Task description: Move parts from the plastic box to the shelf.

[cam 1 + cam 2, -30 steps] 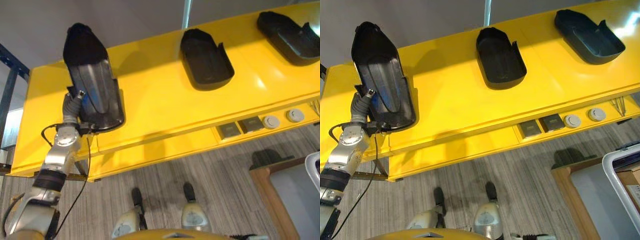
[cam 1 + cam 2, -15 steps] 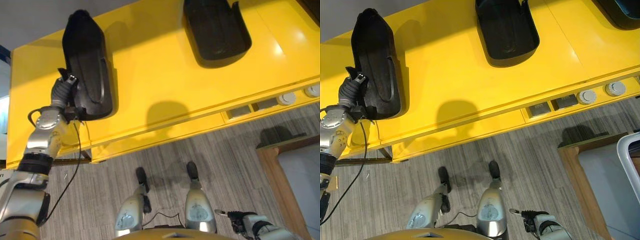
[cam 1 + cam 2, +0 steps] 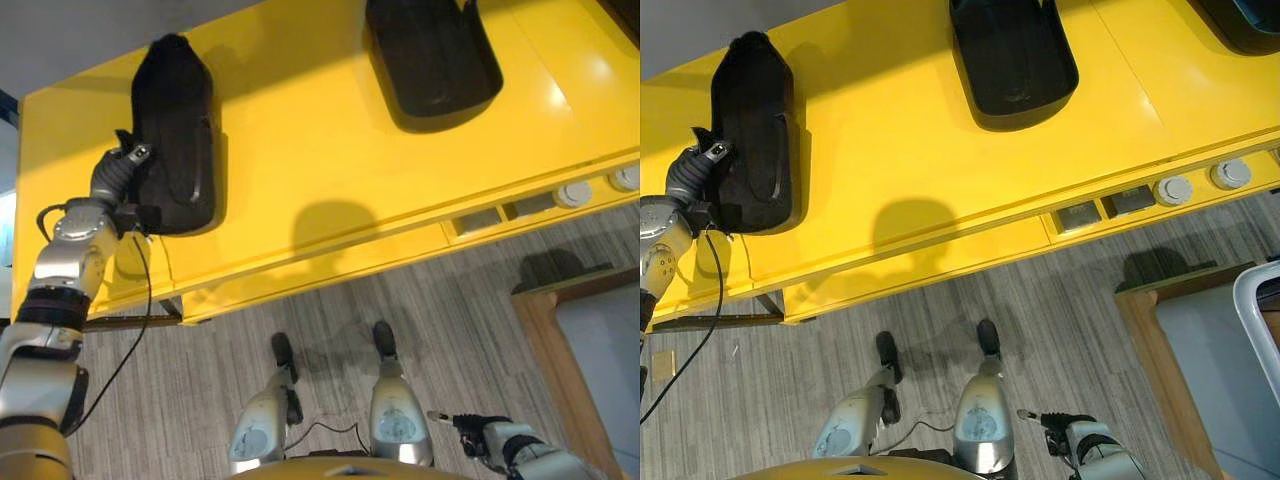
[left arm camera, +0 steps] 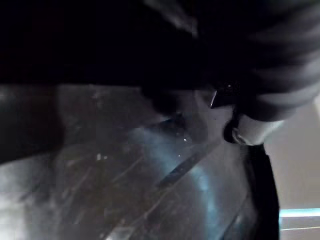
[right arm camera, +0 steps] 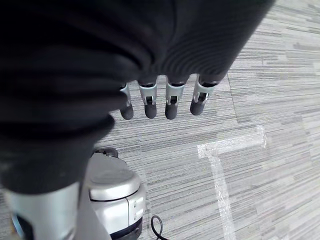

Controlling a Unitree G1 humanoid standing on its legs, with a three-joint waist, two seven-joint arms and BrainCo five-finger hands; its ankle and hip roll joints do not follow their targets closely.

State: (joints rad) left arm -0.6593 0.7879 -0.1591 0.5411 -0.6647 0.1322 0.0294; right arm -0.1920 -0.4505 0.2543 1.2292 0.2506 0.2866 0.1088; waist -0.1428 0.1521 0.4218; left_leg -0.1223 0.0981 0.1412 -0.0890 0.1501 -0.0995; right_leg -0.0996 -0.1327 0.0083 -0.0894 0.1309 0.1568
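Your left hand (image 3: 118, 178) grips the near end of the black part (image 3: 175, 140) lying at ten o'clock on the yellow shelf (image 3: 300, 140), right hand (image 5: 165, 100) hanging relaxed and empty.

Bright and evenly lit from above on the yellow shelf (image 3: 330, 150), with soft shadows. Dim and blurred past the left-hand fingers (image 4: 165, 100); sharp beyond the right-hand fingers (image 5: 172, 102).
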